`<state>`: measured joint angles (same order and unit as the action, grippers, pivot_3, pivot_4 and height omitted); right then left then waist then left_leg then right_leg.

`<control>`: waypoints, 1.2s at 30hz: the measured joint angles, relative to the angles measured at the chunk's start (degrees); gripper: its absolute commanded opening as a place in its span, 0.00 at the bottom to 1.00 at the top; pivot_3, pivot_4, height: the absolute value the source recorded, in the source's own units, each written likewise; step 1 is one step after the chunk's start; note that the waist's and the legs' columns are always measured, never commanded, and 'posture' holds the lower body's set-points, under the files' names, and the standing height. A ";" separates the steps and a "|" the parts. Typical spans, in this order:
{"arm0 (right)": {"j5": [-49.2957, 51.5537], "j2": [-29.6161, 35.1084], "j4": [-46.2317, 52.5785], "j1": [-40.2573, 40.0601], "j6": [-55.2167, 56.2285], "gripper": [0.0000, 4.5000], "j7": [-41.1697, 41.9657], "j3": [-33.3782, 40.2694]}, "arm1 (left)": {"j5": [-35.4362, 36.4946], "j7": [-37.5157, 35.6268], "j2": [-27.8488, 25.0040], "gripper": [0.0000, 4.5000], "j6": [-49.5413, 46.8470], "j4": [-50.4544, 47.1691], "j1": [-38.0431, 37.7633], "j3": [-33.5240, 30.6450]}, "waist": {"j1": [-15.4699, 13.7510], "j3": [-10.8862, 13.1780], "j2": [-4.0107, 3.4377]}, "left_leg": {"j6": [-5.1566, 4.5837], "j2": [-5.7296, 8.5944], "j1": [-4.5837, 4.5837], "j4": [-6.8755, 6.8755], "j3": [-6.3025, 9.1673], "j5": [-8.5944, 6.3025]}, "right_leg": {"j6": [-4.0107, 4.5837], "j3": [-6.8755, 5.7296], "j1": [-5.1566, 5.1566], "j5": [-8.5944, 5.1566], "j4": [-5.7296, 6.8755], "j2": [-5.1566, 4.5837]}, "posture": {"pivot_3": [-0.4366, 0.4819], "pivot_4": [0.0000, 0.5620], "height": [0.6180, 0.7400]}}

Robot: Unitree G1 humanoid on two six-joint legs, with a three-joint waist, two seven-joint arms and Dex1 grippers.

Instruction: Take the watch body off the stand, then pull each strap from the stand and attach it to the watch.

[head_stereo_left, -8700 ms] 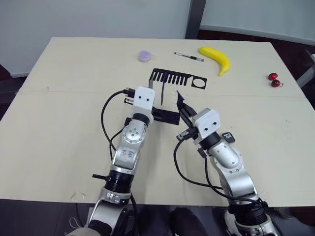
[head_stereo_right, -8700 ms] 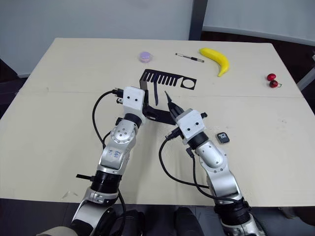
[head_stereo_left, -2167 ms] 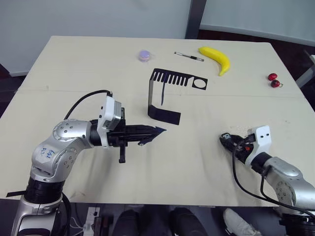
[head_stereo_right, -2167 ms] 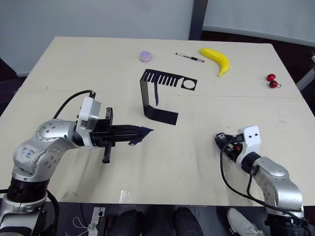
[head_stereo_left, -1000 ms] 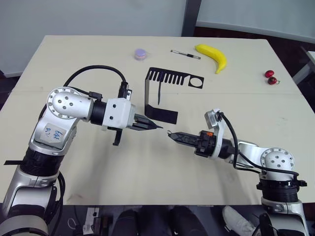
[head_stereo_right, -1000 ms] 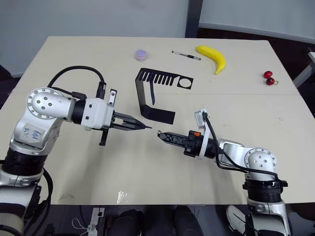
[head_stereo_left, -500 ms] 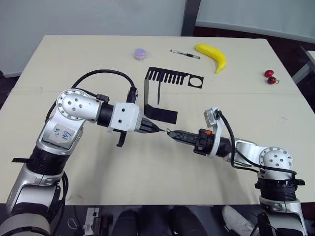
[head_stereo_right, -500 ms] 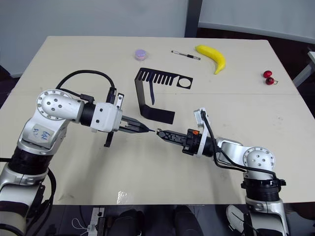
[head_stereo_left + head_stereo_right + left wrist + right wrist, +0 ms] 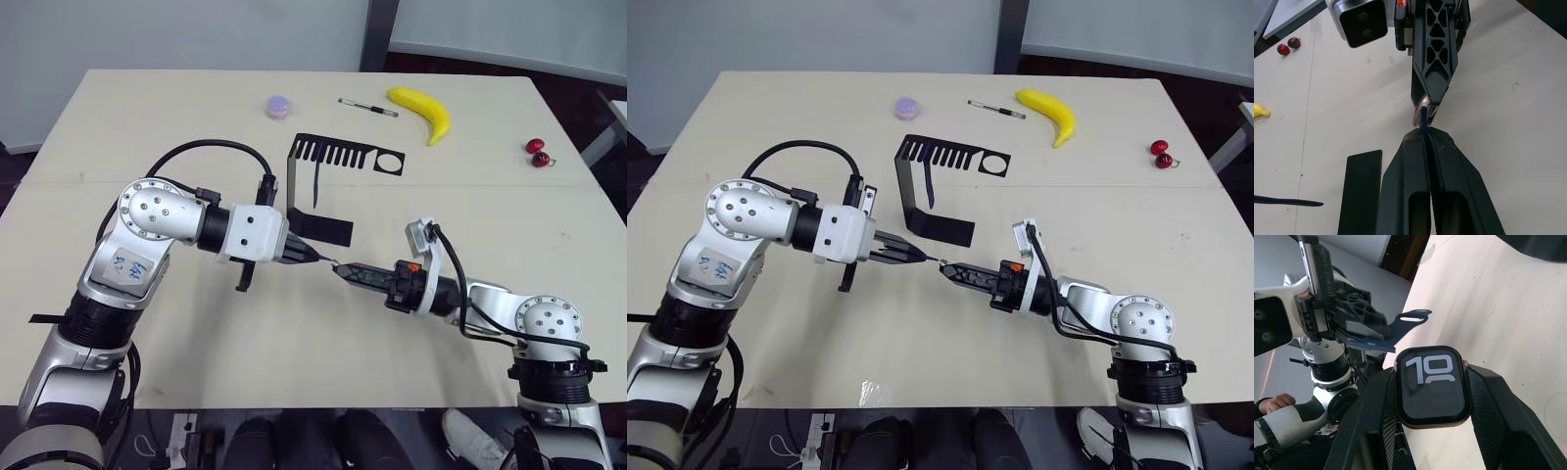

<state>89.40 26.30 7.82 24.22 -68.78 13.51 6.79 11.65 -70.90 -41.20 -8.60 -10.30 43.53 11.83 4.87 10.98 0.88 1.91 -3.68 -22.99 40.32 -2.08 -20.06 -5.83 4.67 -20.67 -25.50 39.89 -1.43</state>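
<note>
My left gripper (image 9: pixel 310 258) is shut on a dark blue strap (image 9: pixel 1396 330), held edge-on between its fingers (image 9: pixel 1449 161). My right gripper (image 9: pixel 341 269) is shut on the watch body (image 9: pixel 1433 386), a square case with a lit screen, gripped at both sides. The two grippers are nearly tip to tip over the table, just in front of the stand (image 9: pixel 298 186). The strap's end (image 9: pixel 1423 120) is close to the watch body's edge (image 9: pixel 1419 111). A second strap (image 9: pixel 316 184) hangs from the stand's slotted top arm.
Along the far side of the table (image 9: pixel 147 117) lie a small purple round thing (image 9: pixel 279 106), a thin pen (image 9: pixel 368 108) and a banana (image 9: pixel 423 110). Two red cherries (image 9: pixel 538 153) sit at the far right.
Over the last moment both grippers have barely moved. The strap end is close to the watch body, as it was just before.
</note>
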 measured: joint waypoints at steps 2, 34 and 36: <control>0.00 0.00 0.00 0.01 0.00 0.35 0.00 0.00 | -0.03 0.00 0.02 0.00 -0.01 0.00 0.00 0.00 | -0.01 0.00 0.00 | 0.00 0.00 -0.05 0.07 0.02 0.00 | 0.00 -0.03 -0.02 0.00 0.01 0.00 | 0.48 0.27 1.00; -0.92 -0.02 0.00 -0.11 0.09 0.35 0.05 0.00 | -1.03 -0.13 0.97 0.00 -0.07 -0.01 -1.11 1.24 | -0.03 0.00 0.00 | 0.00 0.00 -0.11 0.18 0.08 0.00 | 0.00 -0.16 -0.02 0.00 0.08 -0.01 | 0.48 0.27 1.00; -1.03 -0.02 0.00 -0.13 0.11 0.35 0.05 0.03 | -1.25 -0.12 1.35 0.00 -0.07 -0.01 -1.10 1.57 | -0.03 0.00 0.00 | 0.00 0.00 -0.11 0.19 0.09 0.00 | 0.00 -0.18 -0.02 0.00 0.09 -0.01 | 0.48 0.27 1.00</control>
<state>88.37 26.28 7.82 24.09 -68.67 13.55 6.82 10.40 -71.02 -39.85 -8.67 -10.31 42.43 13.40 4.84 10.98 0.87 1.91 -3.68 -23.09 40.51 -1.99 -20.06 -5.83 4.49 -20.69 -25.50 39.97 -1.44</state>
